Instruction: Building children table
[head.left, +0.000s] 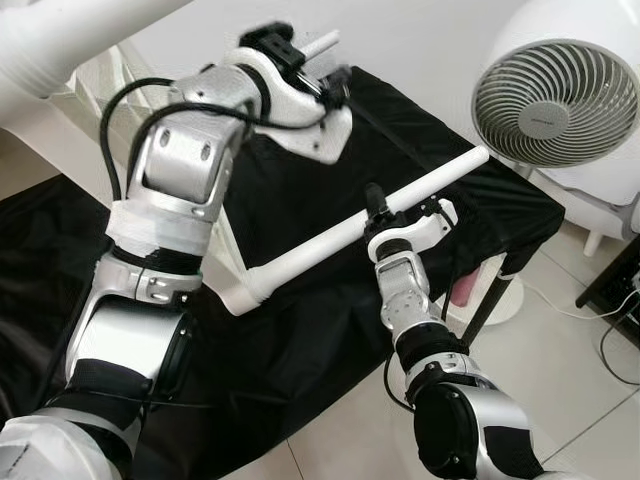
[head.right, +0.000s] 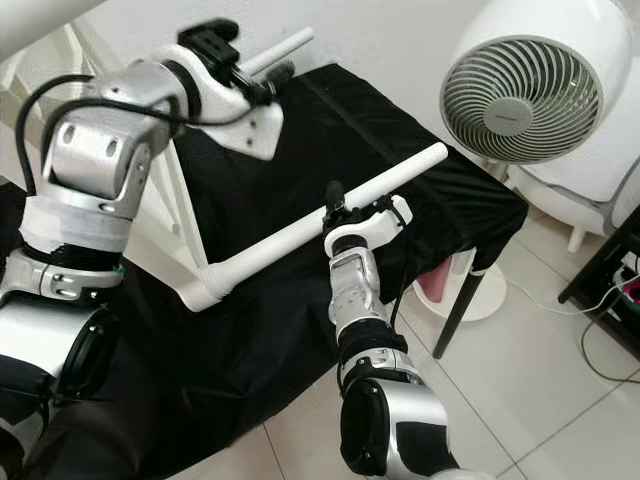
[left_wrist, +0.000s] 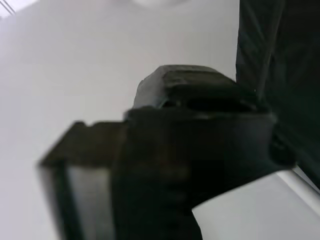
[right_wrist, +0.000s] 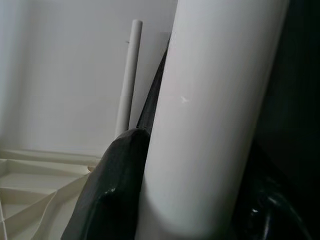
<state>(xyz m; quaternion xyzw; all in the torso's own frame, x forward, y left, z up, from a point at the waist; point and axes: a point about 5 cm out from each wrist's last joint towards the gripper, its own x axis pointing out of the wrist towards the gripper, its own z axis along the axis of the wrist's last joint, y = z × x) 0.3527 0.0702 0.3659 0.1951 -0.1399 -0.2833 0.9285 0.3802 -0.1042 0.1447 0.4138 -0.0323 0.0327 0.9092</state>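
Note:
A long white table leg (head.left: 340, 236) runs slantwise over the black-draped stand (head.left: 500, 205). Its lower end sits in a corner socket (head.left: 245, 290) of the white tabletop (head.right: 188, 225), which stands on edge. My right gripper (head.left: 383, 212) is shut around this leg near its middle; in the right wrist view the leg (right_wrist: 210, 115) sits between the black fingers (right_wrist: 112, 195). Higher up and farther back, my left gripper (head.left: 298, 62) is in front of a second white leg (head.left: 322, 44), whose tip pokes out toward the wall. The left wrist view is blurred, with a black finger (left_wrist: 190, 150) close up.
A white round fan (head.left: 548, 98) stands at the right behind the stand. Black cloth (head.left: 300, 370) covers the stand under my arms. Cables (head.left: 618, 325) and a dark shelf lie at the far right on the white tiles. A pink object (head.left: 463, 290) sits under the stand.

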